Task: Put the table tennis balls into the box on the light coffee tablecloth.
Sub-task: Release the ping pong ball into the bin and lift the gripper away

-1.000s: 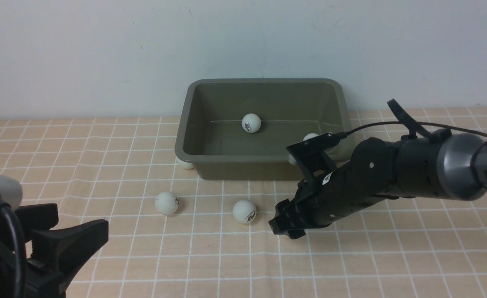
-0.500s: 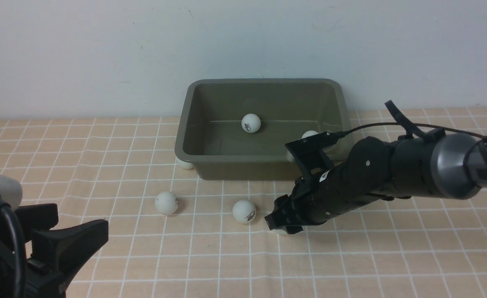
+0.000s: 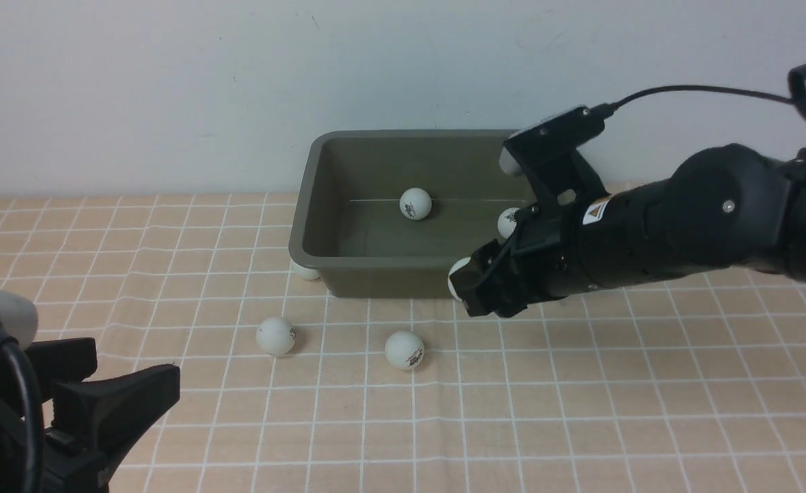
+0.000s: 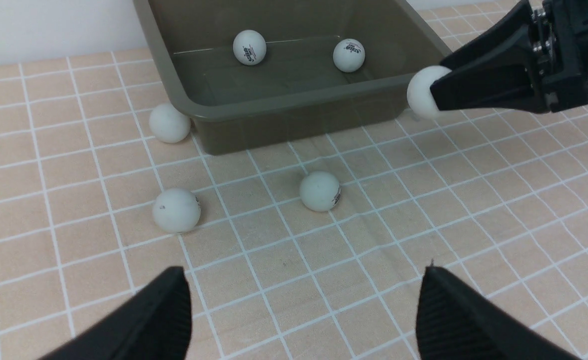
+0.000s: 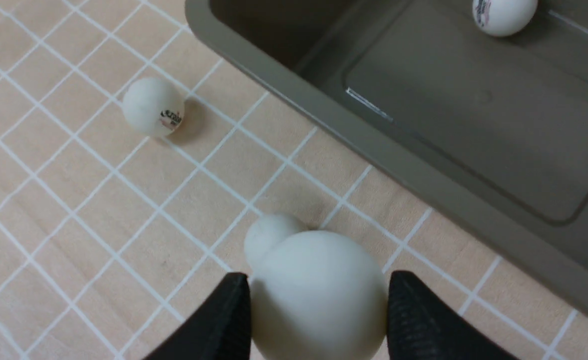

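Right arm's come up off the cloth since a second ago. The right gripper (image 3: 470, 289) has its jaws clamped on a table tennis ball (image 4: 420, 91), which hangs just off the box (image 3: 403, 279) at its 5 o'clock.

Two more balls are inside the box, one ball (image 3: 416, 203) mid-floor and another ball (image 3: 507, 220) toward 3 o'clock.

Three loose balls are out on the light coffee tablecloth (image 3: 581, 397):
- a corner ball (image 3: 305, 271) at the box's 8 o'clock, half hidden and probably touching it
- a second ball (image 3: 275, 335) at 7
- a third ball (image 3: 404, 350) at 6

The left gripper (image 4: 303, 274) sits low at the front view's 7 o'clock, jaws spread wide.
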You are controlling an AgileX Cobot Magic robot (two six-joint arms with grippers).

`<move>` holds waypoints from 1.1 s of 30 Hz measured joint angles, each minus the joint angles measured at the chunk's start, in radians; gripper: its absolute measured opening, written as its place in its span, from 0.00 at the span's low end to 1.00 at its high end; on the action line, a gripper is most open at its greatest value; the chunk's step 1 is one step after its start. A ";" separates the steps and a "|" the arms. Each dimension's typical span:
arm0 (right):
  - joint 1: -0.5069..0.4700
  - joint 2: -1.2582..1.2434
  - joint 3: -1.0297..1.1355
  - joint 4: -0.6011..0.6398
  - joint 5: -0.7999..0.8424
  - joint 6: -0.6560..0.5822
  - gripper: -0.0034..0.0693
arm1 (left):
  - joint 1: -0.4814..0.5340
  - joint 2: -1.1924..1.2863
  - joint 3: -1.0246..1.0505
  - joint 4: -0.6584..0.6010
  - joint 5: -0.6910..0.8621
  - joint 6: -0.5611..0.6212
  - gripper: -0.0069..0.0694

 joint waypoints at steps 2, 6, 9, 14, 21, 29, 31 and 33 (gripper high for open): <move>-0.014 0.011 -0.014 0.000 -0.002 -0.002 0.49 | 0.000 0.000 0.000 0.000 0.000 0.000 0.76; -0.067 0.074 -0.081 0.000 -0.021 -0.007 0.49 | 0.000 0.000 0.000 0.000 0.000 0.000 0.76; -0.116 0.139 -0.160 0.000 -0.022 -0.008 0.49 | 0.000 0.000 0.000 0.000 0.000 0.000 0.76; -0.169 0.256 -0.295 0.004 0.022 -0.009 0.49 | 0.000 0.000 0.000 0.000 0.000 0.000 0.76; -0.185 0.351 -0.405 0.004 0.055 -0.029 0.49 | 0.000 0.000 0.000 0.000 0.021 0.000 0.76; -0.197 0.377 -0.415 0.000 0.010 -0.037 0.65 | 0.000 0.000 0.000 0.000 0.036 0.000 0.76; -0.197 0.365 -0.415 0.000 0.011 -0.050 0.67 | 0.000 0.000 0.000 0.000 0.039 0.000 0.76; -0.197 0.339 -0.415 -0.001 0.023 -0.058 0.67 | 0.000 0.000 0.000 0.000 0.040 0.000 0.76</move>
